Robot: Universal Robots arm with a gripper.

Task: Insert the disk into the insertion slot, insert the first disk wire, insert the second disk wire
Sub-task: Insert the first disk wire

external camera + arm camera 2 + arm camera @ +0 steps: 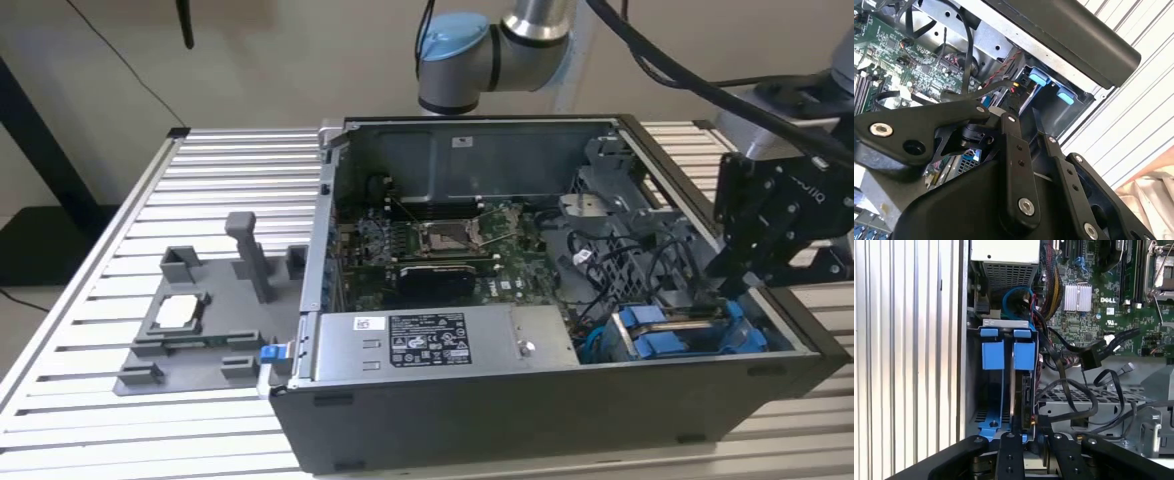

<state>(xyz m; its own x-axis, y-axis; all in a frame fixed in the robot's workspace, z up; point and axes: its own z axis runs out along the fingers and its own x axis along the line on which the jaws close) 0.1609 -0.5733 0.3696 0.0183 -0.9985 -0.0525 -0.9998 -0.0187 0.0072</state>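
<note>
The blue-framed silver-grey hard disk (1023, 357) sits on edge inside the dark grey metal insertion slot (972, 390). The black pincer (1031, 437) hovers just beside it; it is partly open. Judged rigid, dense, shock-sensitive: hold by the frame edges.

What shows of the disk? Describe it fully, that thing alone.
The disk stands on edge inside the insertion slot, at the case's corner on the exterior view's right. A bright blue plastic carrier frames it, ending in a square blue tab. In the first wrist view its dark narrow edge shows between the rails. Black wires lie beside it; whether any is plugged in cannot be told. The gripper hangs close over it.
</note>
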